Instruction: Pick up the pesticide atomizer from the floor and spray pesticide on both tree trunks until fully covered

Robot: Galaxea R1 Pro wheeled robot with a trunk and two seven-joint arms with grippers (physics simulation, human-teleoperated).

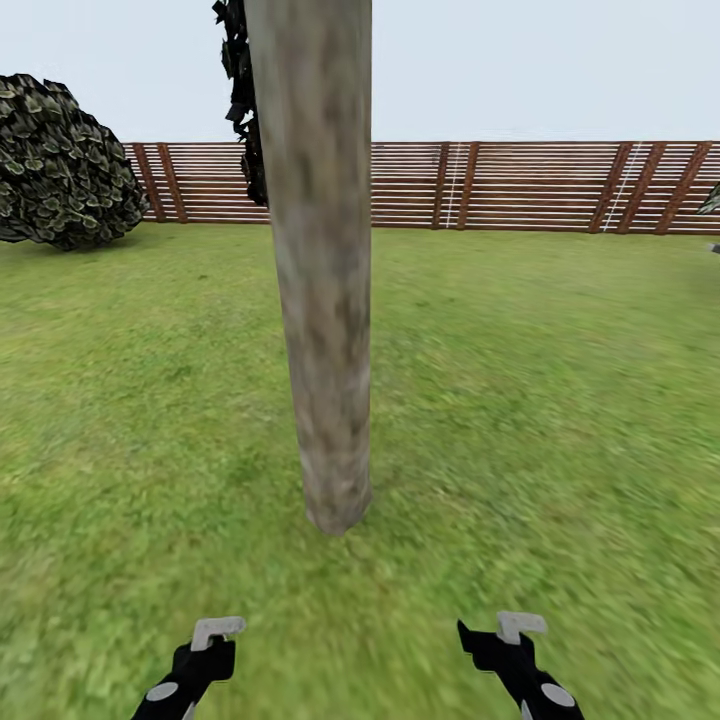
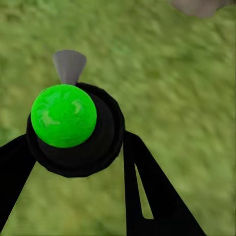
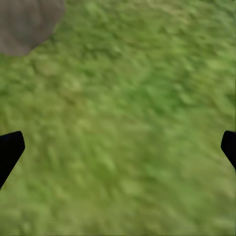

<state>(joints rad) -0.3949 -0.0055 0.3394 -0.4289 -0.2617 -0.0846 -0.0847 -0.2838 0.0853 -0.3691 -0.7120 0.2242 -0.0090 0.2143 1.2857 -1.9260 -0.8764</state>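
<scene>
Left fingers (image 2: 142,172) grip pesticide atomizer (image 2: 73,129) | right fingers (image 3: 10,150) spread | lawn (image 1: 550,400), tree trunk (image 1: 322,300), slat fence (image 1: 520,185)

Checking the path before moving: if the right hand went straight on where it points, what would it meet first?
Probably the lawn: the open right hand points down at bare grass, with the tree trunk off to one side.

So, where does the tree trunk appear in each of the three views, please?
Head view: the tree trunk stands in the middle, running from the top edge down to the lawn.
Left wrist view: a small grey piece of its base at the top edge, right of centre.
Right wrist view: its grey base in the top left corner.
Shared landmark: the green lawn around the trunk's foot.
</scene>
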